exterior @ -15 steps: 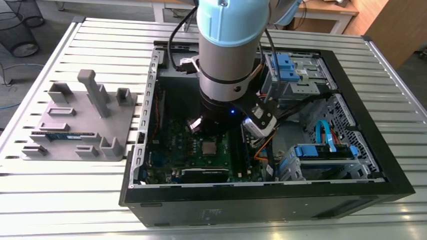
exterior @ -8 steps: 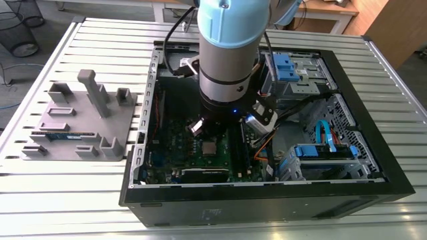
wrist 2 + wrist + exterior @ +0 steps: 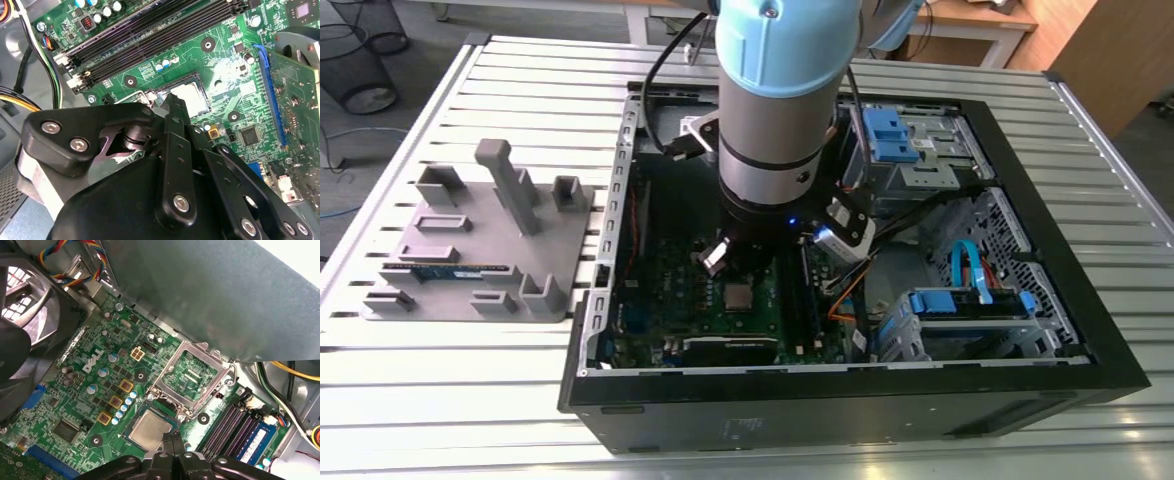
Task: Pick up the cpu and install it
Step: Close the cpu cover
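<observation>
The cpu, a small square chip with a silvery-grey top, lies flat in the socket on the green motherboard. It also shows in the second wrist view and in the exterior view. The hinged metal socket frame stands open beside it. My gripper hangs just above the board at the cpu's edge, its two black fingers pressed together with nothing between them. In the second wrist view the gripper's tip overlaps one corner of the chip.
The arm reaches down into the open black computer case. A fan, memory slots, cables and blue drive bays surround the socket. A grey holder with a memory stick sits on the slatted table at the exterior view's left.
</observation>
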